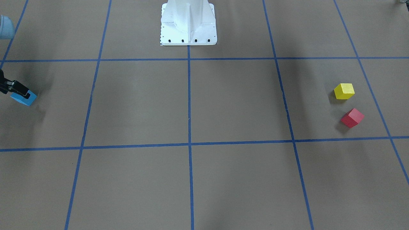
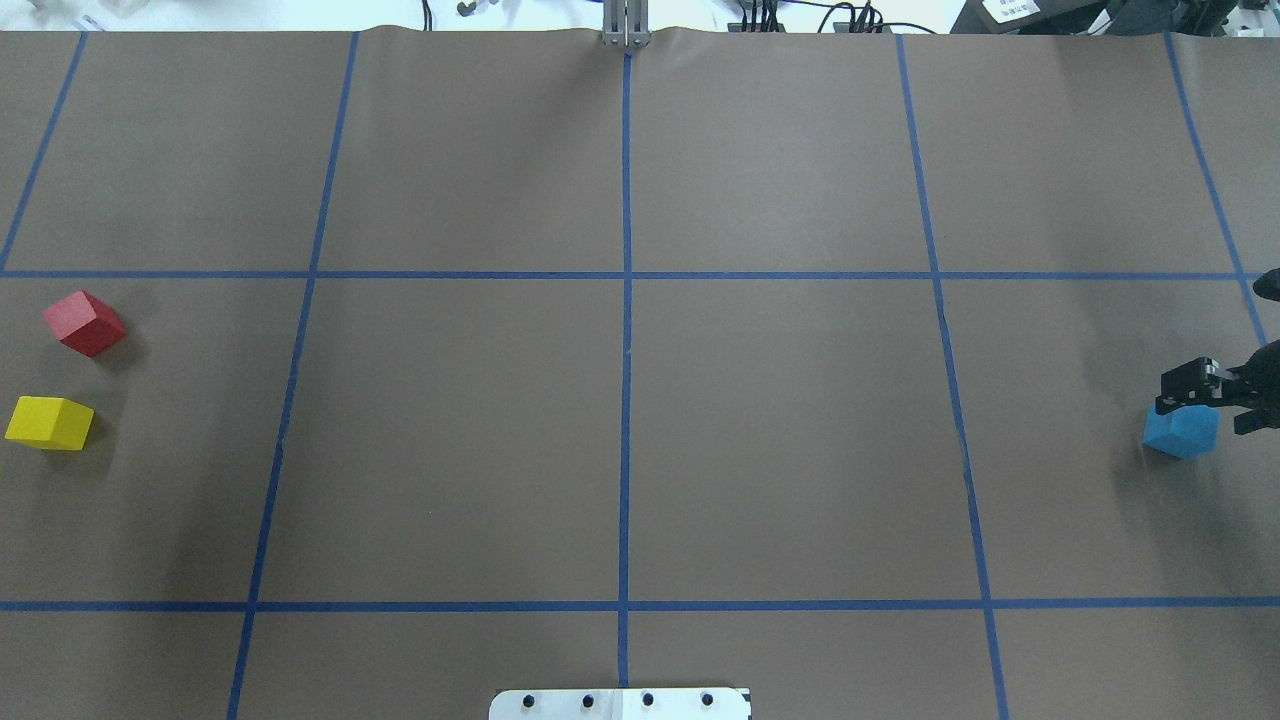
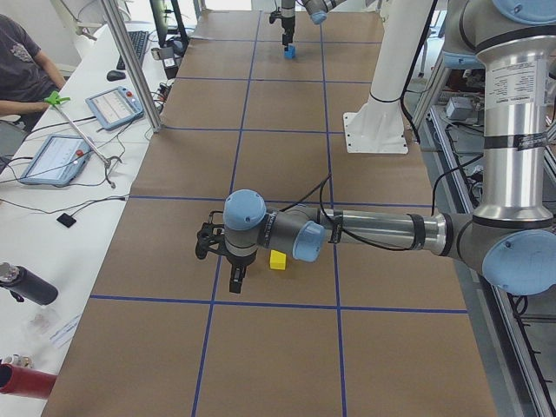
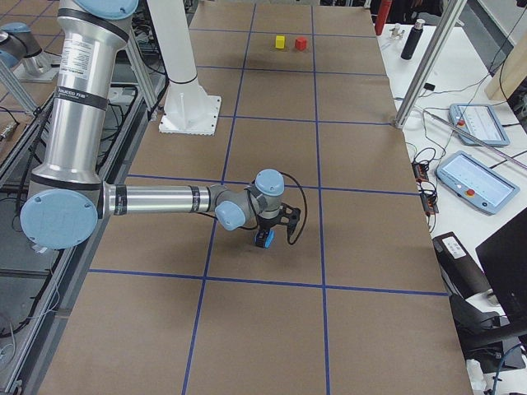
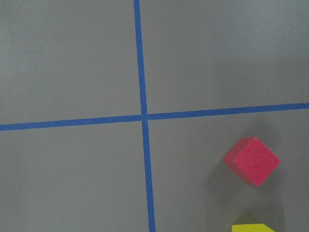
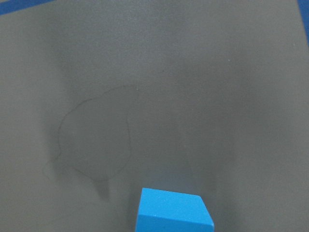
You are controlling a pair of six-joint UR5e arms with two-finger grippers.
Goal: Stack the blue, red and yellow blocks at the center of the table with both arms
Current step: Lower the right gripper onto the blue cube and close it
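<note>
The blue block (image 2: 1182, 432) is at the table's far right, between the fingers of my right gripper (image 2: 1212, 405), which is only starting to close on it. It also shows in the front view (image 1: 24, 97) and the right wrist view (image 6: 171, 211). The red block (image 2: 84, 322) and the yellow block (image 2: 48, 422) lie close together at the table's far left, also in the left wrist view, red (image 5: 252, 161) and yellow (image 5: 251, 227). My left gripper (image 3: 236, 280) shows only in the left side view, beside the yellow block (image 3: 277, 259). I cannot tell if it is open or shut.
The table is brown paper with a grid of blue tape lines (image 2: 626, 400). The robot's white base (image 1: 188, 24) stands at mid-table on the robot's side. Operators' tablets and cables (image 4: 469, 177) lie on the bench across the table.
</note>
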